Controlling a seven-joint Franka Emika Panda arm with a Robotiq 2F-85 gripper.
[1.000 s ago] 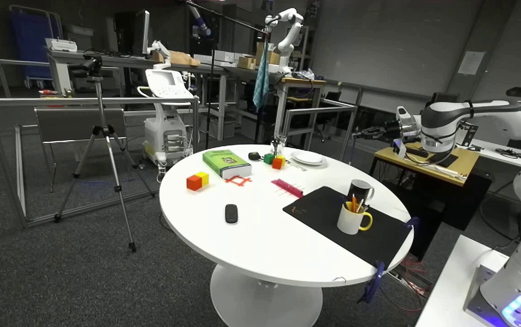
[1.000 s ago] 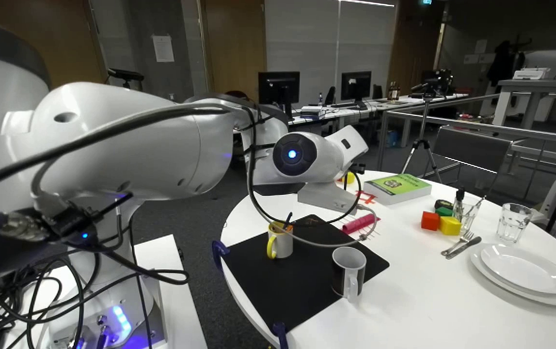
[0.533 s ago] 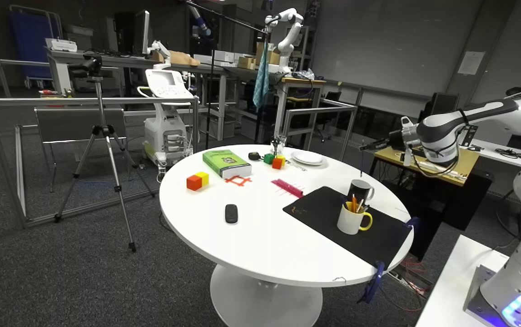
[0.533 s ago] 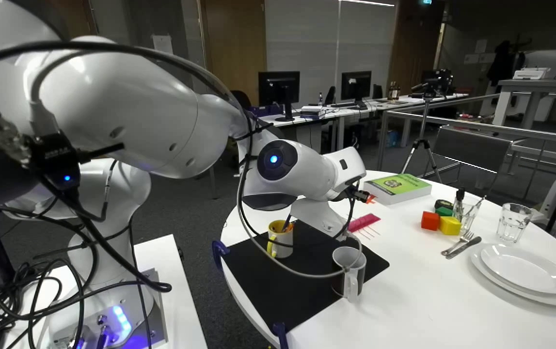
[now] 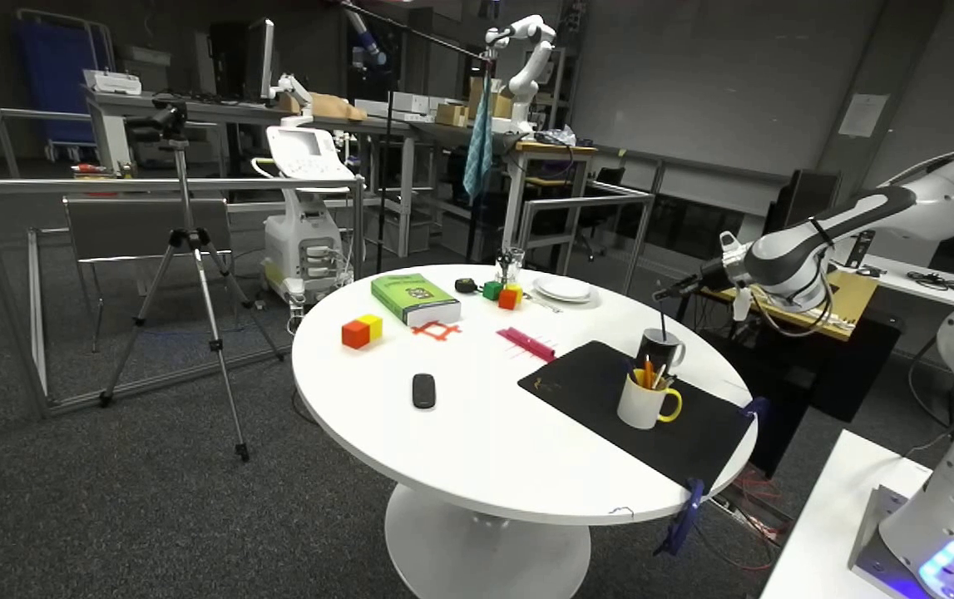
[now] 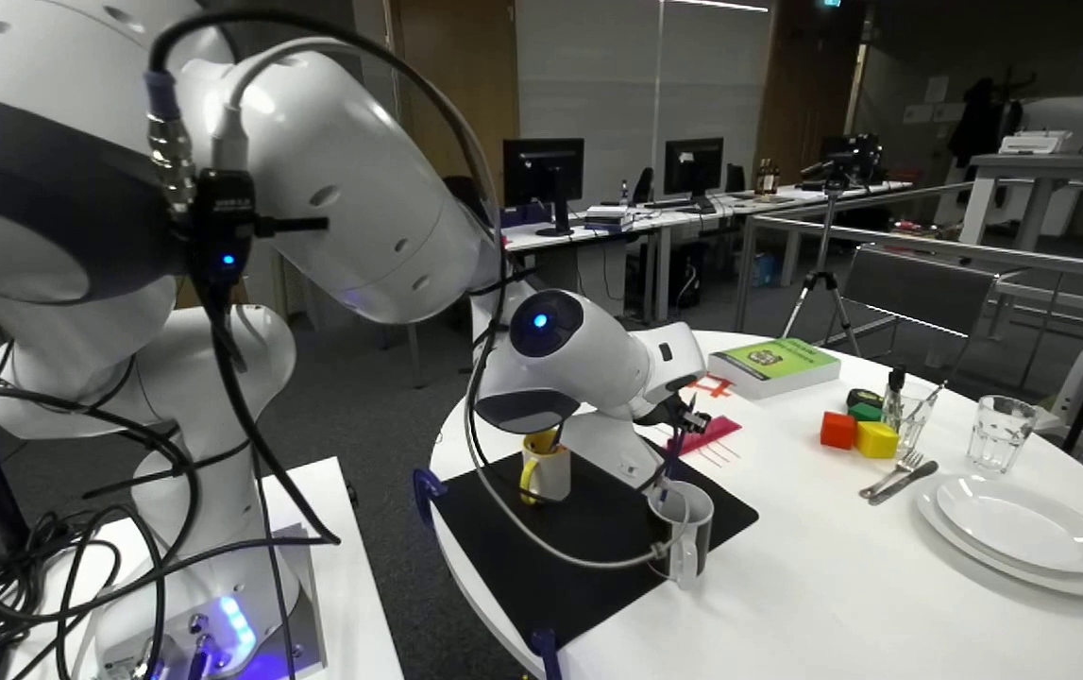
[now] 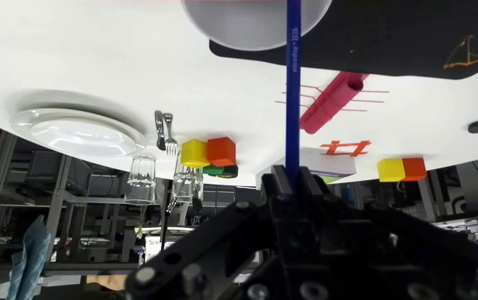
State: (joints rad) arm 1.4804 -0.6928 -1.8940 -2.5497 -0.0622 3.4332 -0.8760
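Observation:
My gripper (image 7: 292,173) is shut on a blue pencil (image 7: 293,83), which hangs upright below the fingertips. The gripper (image 5: 661,294) and the pencil (image 5: 663,319) are above a dark mug with a pale handle (image 5: 654,353). The pencil's lower end is at the mug's mouth and appears to be inside it in both exterior views; the tip is hidden. The mug (image 6: 689,546) also shows its pale inside in an exterior view, and its rim (image 7: 247,37) is at the top of the wrist view. A white mug with a yellow handle (image 5: 640,406) holds several pens nearby.
Both mugs stand on a black mat (image 5: 585,383) on the round white table (image 5: 485,449). A pink rack (image 5: 531,344), green book (image 5: 416,298), coloured cubes (image 5: 355,334), stacked plates (image 6: 1023,524), a glass (image 6: 999,434) and a black device (image 5: 423,391) lie around.
The arm has come down, lowering the gripper and pencil. The pencil's lower end went from beyond and above the dark mug to its mouth. The things on the table have not moved.

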